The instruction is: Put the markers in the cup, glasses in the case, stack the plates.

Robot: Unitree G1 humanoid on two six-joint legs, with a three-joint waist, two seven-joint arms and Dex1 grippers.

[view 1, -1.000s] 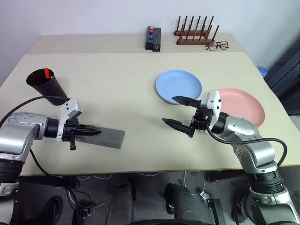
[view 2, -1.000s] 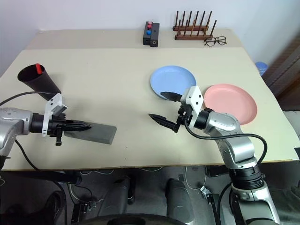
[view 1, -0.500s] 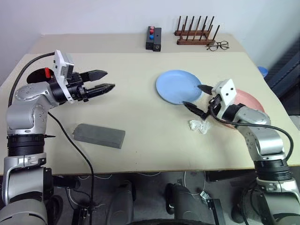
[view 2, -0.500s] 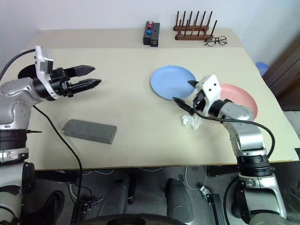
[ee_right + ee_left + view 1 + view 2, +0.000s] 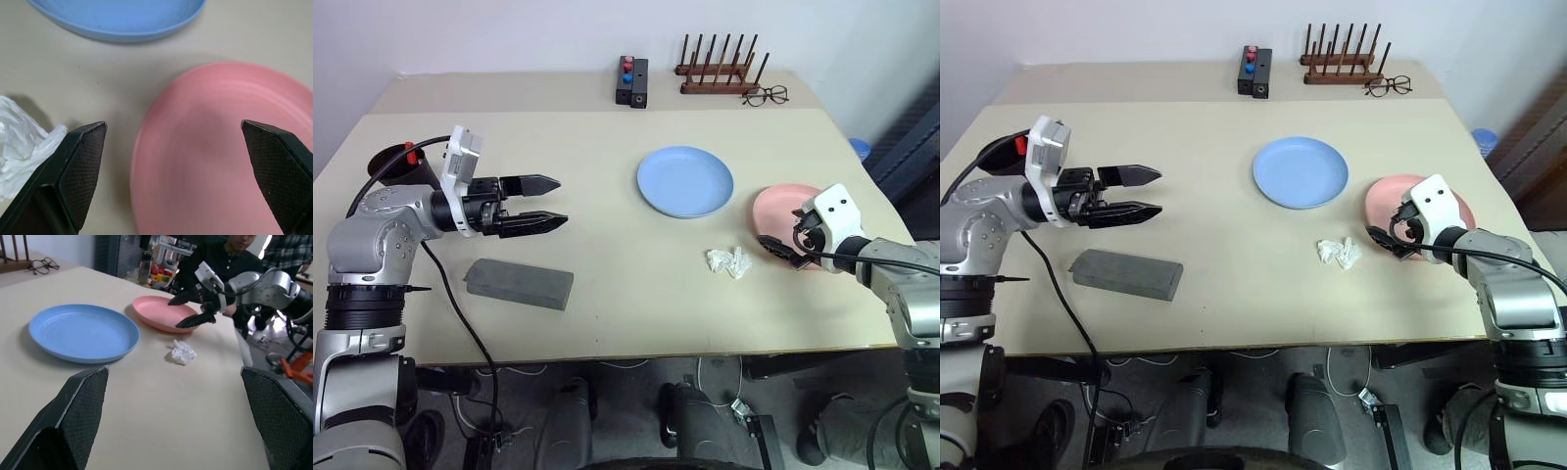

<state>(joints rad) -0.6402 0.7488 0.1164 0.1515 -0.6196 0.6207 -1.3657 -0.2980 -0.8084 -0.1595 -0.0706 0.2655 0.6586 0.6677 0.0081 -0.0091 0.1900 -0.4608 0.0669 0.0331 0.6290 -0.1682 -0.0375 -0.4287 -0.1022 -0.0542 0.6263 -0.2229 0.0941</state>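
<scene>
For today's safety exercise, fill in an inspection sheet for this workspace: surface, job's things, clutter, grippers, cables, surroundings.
Surface: beige table, flat.
Job's things: blue plate and pink plate lie apart, unstacked; grey case closed; cup with red-capped marker in it.
Clutter: crumpled white wrapper; clear eyeglasses; wooden rack; black box.
Grippers: left gripper open, empty; right gripper open at the pink plate's rim.
Cables: black cable from the left arm.
Surroundings: a person beyond the table.

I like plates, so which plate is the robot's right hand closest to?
The pink plate. The right gripper, fingers open, is at its near edge, while the blue plate lies farther away, past the crumpled white wad.
</scene>
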